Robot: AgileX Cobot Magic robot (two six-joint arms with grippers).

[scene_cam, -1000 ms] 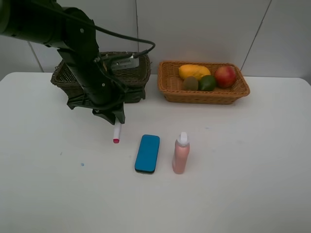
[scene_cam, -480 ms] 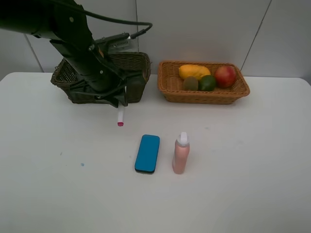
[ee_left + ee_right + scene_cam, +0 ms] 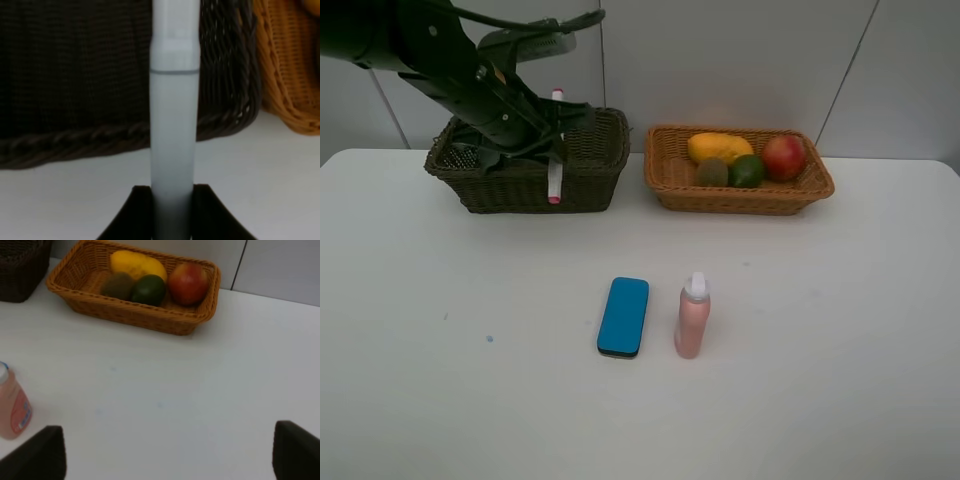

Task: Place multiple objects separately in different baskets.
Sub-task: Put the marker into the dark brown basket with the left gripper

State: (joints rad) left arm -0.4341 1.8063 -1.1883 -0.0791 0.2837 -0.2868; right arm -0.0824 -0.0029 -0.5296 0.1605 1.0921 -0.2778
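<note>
The left jaws are pressed onto the white pink-capped marker point(image 3: 555, 172) point(image 3: 172, 125), one dark finger point(image 3: 131, 216) on each side of its barrel in the left wrist view. The marker hangs upright, clear of the surface point(image 3: 820, 360), pink cap downward. In the exterior view it is seen against the near wall of the dark olive-green wicker basket point(image 3: 505, 192) point(image 3: 75, 75), towards the end nearer the other basket. It hangs in front of the wall, not over the opening. The right jaws are spread wide with nothing between them, their dark fingertips point(image 3: 45, 454) showing in the right wrist view above bare surface. Just beside the dark basket stands the shallower orange-tan wicker basket point(image 3: 740, 203) point(image 3: 290, 75) point(image 3: 125, 316). It holds the yellow mango point(image 3: 718, 146) point(image 3: 137, 264), the red pomegranate point(image 3: 784, 156) point(image 3: 188, 283), the green avocado point(image 3: 748, 171) point(image 3: 148, 289) and the brown kiwi point(image 3: 711, 172) point(image 3: 118, 285), packed close together. Well apart from both baskets, near the middle of the surface, the blue eraser block point(image 3: 623, 316) lies flat. The pink spray bottle point(image 3: 692, 318) point(image 3: 12, 407) stands upright just beside it, not touching.
</note>
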